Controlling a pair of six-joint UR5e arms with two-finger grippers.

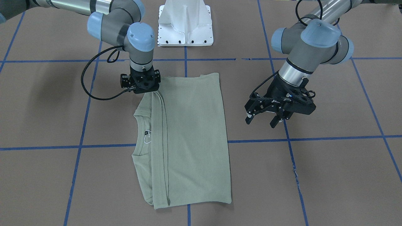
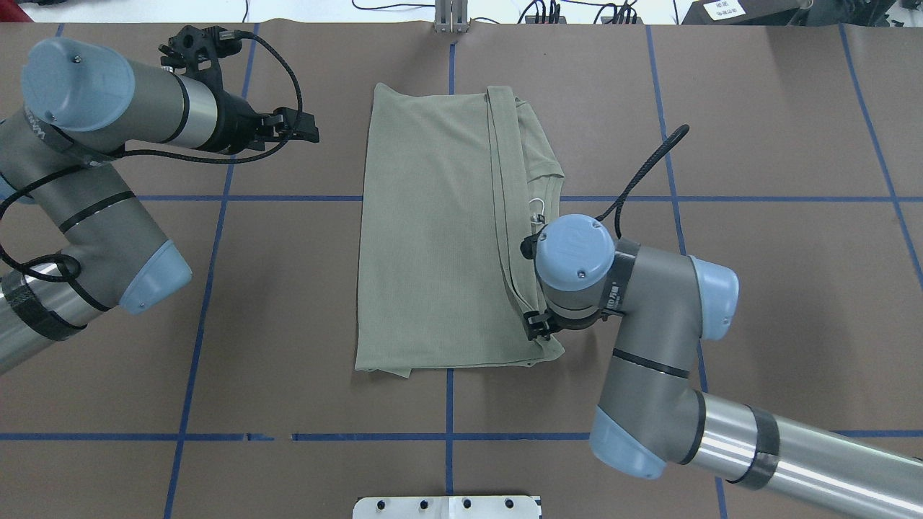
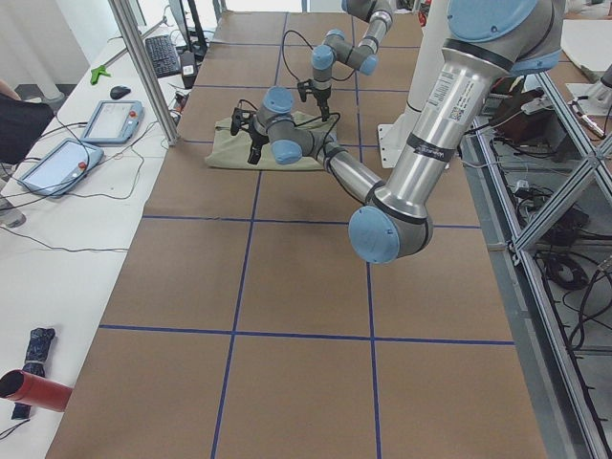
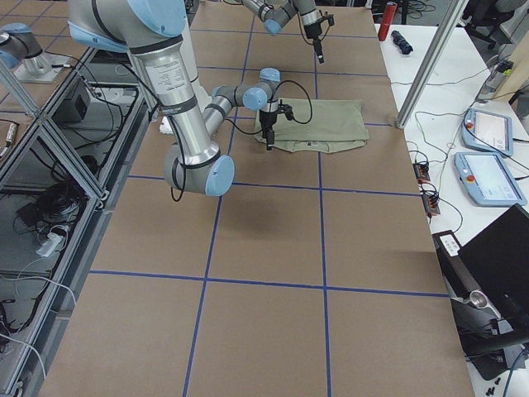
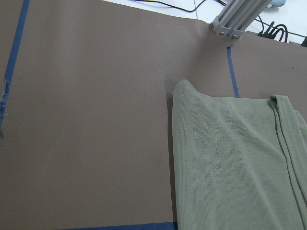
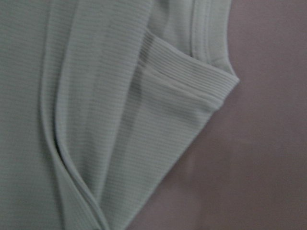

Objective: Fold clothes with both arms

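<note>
Right gripper (image 1: 144,85) down low on a corner of the folded shirt (image 1: 191,135), cloth directly beneath; clamped or not, cannot tell, fingers hidden; left gripper (image 1: 261,121) spread apart, holding nothing, shirt well off to its side. Risk of dragging the fold open if pulled up by one corner alone; no containers in sight.

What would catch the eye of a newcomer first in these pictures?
A pale green shirt, folded into a long rectangle, lies in the middle of the brown, blue-lined table. The right pincer points straight down at the shirt's corner nearest the robot, on its right side; whether it grips the cloth cannot be told. The left pincer hangs open beside the shirt, clear of it.
</note>
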